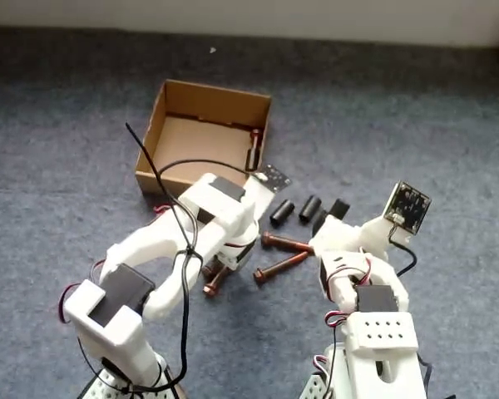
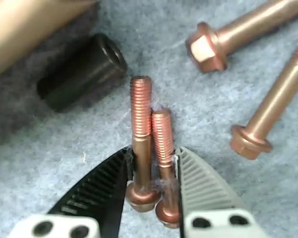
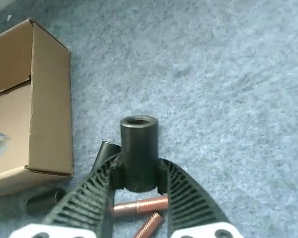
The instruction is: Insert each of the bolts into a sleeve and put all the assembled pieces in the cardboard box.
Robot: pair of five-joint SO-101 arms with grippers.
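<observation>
The right tool [image 3: 139, 166] grips a black sleeve [image 3: 138, 144] upright near the cardboard box [image 3: 49, 109], bore up, apparently ready to take a bolt. The left tool [image 2: 154, 151], also near the box, is narrowed onto two copper bolts [image 2: 141, 124] lying together on the worktop; only one seems wanted.

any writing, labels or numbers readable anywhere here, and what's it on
No text can be read in any view.
cardboard box: plain walls, no print seen.
bolts: no legible marks on the shanks.
bolt head: face too blurred to tell any stamp.
sleeve: plain dark surface, nothing legible.
circuit board: any marking is too small to read.
</observation>
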